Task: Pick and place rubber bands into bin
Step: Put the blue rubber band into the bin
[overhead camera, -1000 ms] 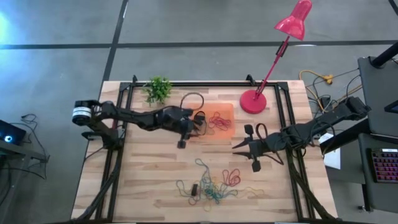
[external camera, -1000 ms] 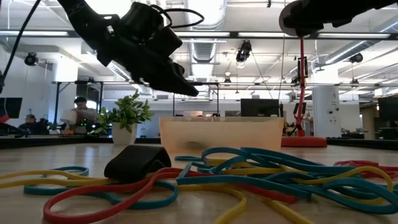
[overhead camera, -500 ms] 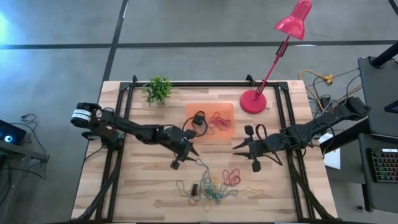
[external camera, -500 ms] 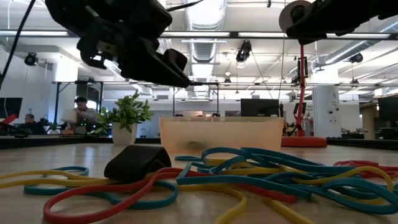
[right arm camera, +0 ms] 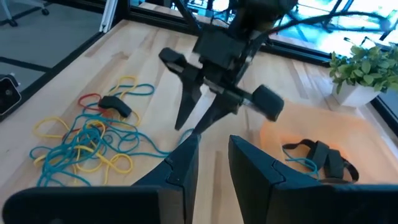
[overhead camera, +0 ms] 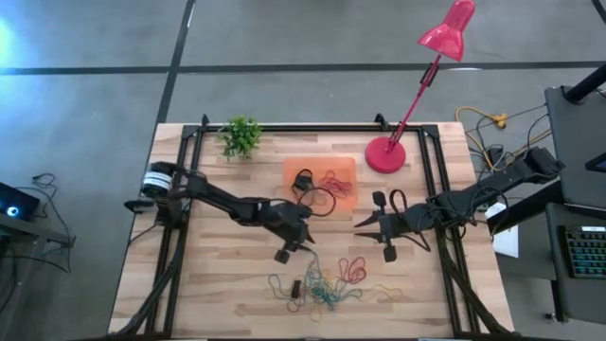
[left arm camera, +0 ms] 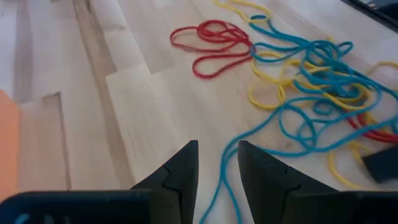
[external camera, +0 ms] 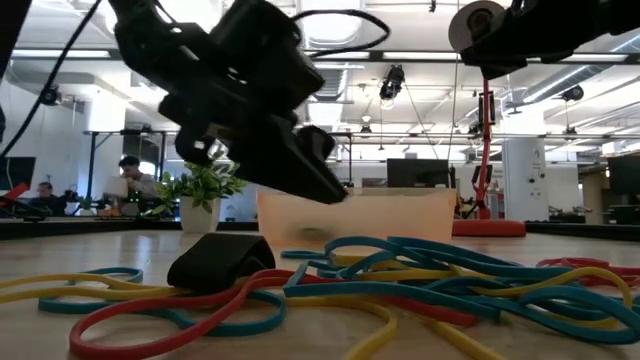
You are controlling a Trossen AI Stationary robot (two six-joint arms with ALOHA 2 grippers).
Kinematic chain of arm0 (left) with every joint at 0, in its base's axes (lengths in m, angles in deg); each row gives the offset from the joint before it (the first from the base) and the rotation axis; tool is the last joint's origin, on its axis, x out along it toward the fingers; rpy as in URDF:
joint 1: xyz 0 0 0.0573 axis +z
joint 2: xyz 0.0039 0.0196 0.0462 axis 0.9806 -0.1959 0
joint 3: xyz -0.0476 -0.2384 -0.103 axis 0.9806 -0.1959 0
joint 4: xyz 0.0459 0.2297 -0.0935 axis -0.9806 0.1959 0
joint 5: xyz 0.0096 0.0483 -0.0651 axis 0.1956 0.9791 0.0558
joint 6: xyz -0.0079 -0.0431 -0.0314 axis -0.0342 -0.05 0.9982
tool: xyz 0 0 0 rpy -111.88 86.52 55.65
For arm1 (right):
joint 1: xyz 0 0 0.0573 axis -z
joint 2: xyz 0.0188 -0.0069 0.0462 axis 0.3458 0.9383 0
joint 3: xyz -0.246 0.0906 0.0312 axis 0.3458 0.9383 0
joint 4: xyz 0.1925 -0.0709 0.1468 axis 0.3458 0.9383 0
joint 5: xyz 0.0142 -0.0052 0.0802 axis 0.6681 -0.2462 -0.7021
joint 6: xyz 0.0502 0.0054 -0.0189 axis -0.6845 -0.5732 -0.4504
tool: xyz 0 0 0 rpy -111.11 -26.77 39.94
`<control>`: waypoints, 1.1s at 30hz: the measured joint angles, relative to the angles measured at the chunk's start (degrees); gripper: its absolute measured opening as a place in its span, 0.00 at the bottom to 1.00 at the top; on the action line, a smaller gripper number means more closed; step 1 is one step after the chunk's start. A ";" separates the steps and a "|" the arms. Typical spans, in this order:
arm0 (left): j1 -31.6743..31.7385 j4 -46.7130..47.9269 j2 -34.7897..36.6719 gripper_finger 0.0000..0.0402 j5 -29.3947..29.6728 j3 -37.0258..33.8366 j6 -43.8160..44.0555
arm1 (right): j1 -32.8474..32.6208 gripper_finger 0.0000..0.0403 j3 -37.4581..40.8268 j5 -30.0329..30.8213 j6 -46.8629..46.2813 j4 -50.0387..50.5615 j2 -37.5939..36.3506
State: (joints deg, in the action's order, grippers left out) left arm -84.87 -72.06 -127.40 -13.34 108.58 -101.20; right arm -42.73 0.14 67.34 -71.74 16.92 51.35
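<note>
The rubber bands (overhead camera: 322, 282) lie in a loose tangle of blue, yellow and red on the wood near the table's front edge, with a few red loops (left arm camera: 211, 43) at the pile's right. The orange bin (overhead camera: 343, 169) stands farther back and holds several bands. My left gripper (overhead camera: 305, 244) hangs open between bin and pile, tips slanting down a little above the table. In the left wrist view a blue strand (left arm camera: 273, 121) of the pile runs under the gap between its fingers (left arm camera: 217, 152). My right gripper (overhead camera: 360, 225) waits open to the right, holding nothing.
A small black block (overhead camera: 295, 287) lies at the pile's left. The red lamp's base (overhead camera: 385, 154) stands right of the bin, and a potted plant (overhead camera: 241, 135) at the far left. Black frame rails (overhead camera: 180, 227) run along both sides of the table.
My left gripper has swung from over the bin's left end toward the table's near edge and the pile. It has sunk and tipped further downward, with its gap unchanged. The bands lie as before.
</note>
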 joint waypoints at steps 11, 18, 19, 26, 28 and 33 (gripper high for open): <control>-0.56 5.79 -5.03 0.24 -0.23 5.14 -0.04 | 0.02 0.19 0.45 -0.04 0.03 -0.10 0.02; -1.11 6.84 -5.14 0.24 -0.30 5.23 -0.04 | 0.06 0.19 0.53 -0.04 0.12 -0.12 0.02; -1.19 6.84 -5.14 0.24 -0.29 5.09 -0.02 | 0.07 0.19 0.55 -0.04 0.02 -0.12 0.02; -1.26 8.15 -5.14 0.24 -0.23 5.05 0.20 | 0.04 0.19 0.62 -0.04 -0.09 -0.46 0.09; -1.23 8.11 -5.14 0.24 0.33 5.05 1.31 | 0.04 0.19 0.62 -0.06 -0.18 -0.91 0.09; -1.30 9.92 -5.14 0.24 0.70 4.98 1.67 | 0.04 0.19 0.62 -0.04 -0.20 -1.28 0.09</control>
State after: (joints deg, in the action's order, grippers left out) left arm -86.17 -62.14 -132.54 -12.64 113.56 -99.54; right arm -42.69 0.76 67.30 -71.94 15.64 51.43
